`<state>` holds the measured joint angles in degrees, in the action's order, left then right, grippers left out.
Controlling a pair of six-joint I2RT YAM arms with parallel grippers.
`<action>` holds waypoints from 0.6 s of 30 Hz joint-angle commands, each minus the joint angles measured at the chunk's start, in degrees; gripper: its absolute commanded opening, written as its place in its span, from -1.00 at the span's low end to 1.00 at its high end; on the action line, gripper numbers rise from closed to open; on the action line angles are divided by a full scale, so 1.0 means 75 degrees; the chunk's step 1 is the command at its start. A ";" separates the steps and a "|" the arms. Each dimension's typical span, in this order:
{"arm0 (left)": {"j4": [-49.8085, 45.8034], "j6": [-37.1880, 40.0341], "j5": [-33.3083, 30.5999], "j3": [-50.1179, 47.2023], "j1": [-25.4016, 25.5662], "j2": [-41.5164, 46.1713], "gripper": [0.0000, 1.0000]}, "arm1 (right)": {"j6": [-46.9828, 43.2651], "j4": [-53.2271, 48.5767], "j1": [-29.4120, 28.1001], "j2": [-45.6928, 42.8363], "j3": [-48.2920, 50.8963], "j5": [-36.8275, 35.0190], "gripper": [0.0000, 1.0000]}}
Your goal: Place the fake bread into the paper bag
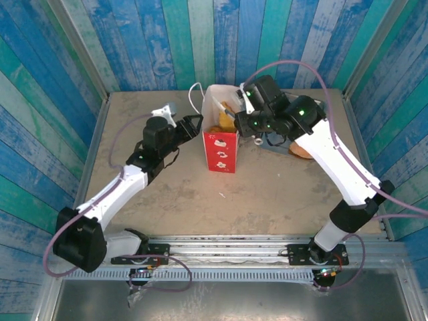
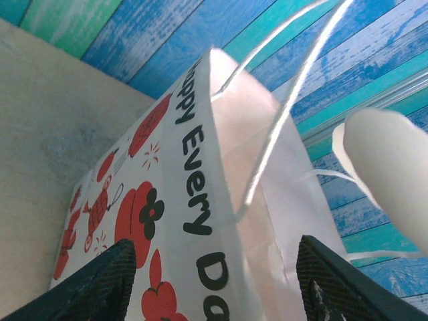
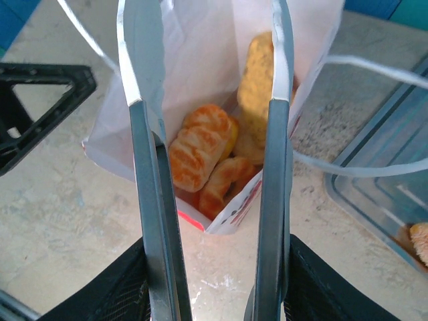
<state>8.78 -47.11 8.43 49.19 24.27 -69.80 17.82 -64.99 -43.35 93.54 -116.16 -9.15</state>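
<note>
Observation: the paper bag (image 1: 221, 150) is standing upright with its mouth gaping. Several pieces of fake bread (image 3: 197, 157) are lying inside it, and one long piece is leaning against the inner wall near the rim. One more piece (image 1: 304, 151) is sitting on the silver tray (image 3: 391, 157) just right of the bag.

The right gripper (image 3: 214, 287) is clamping the metal tongs (image 3: 144, 200) directly above the bag's mouth. The tong arms are standing apart with nothing between them. The left gripper (image 2: 215, 267) is sitting at the bag's left side with fingers spread wide. Whether they are touching the paper, I cannot tell.

Risks:
- The bag is tall, narrow and made of thin paper, so a tong arm catching the rim on the way out is likely to be tipping it.
- The loop handles (image 3: 374, 167) are hanging loose beside the bag's mouth, and a tong tip could be snagging one and dragging the bag.
- The tongs are smooth, flat metal strips and the pastries look glossy and rounded, so a light squeeze risks a piece slipping out short of the bag.
- The leaning piece is crowding the opening.
</note>
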 commanded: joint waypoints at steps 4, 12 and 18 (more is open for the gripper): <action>-0.0654 0.0861 -0.0881 -0.0264 0.0033 0.1176 0.52 | -0.0173 0.0369 0.0504 -0.0849 -0.0279 -0.0623 0.00; -0.1151 0.1460 -0.1903 -0.0687 0.0027 0.2064 0.84 | -0.0318 0.0309 0.2661 -0.1864 0.1073 -0.0177 0.00; -0.1152 0.1568 -0.2101 -0.0914 0.0039 0.2310 0.92 | -0.0549 0.0107 0.4279 -0.2319 0.2807 0.0636 0.00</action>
<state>1.08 -37.32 -5.08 43.29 24.34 -54.06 15.38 -63.00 -14.52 76.79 -99.70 -8.40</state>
